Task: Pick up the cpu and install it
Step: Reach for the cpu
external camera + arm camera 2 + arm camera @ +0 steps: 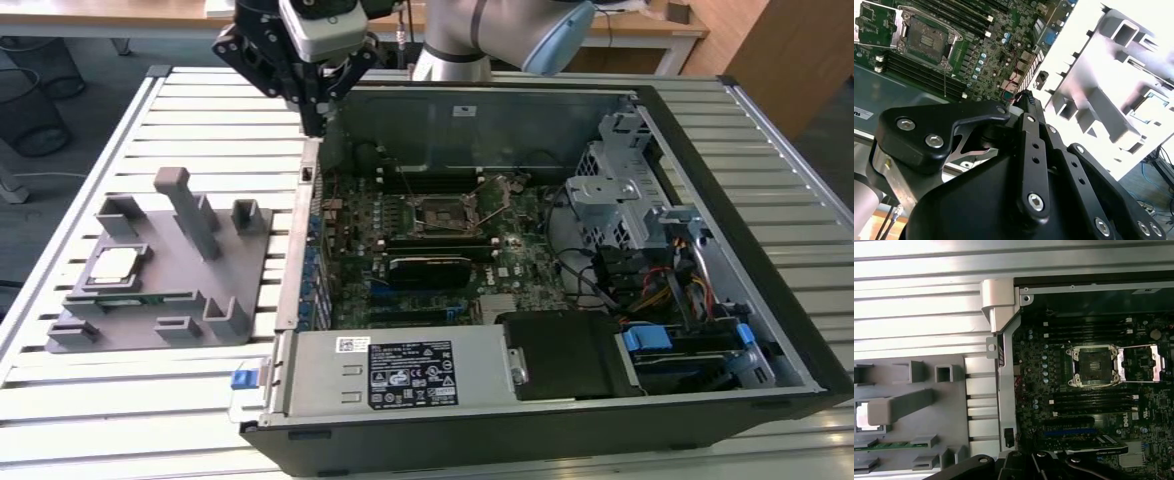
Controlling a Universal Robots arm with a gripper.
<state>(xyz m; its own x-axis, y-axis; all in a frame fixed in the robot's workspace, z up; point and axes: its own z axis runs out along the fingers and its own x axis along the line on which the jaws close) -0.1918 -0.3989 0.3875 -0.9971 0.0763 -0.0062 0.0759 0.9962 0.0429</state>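
Black linkages of my claw are looming closest in the second wrist view, with the fingers pinching down to a narrow tip and carrying nothing. I am hovering over the wall of the computer case on the exterior view's left, between the open socket and the grey holder. The cpu is lying in that holder on the slatted table, well apart from me.

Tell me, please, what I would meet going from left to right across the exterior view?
cpu → grey holder's tall post → gripper → empty processor socket → silver drive cage.
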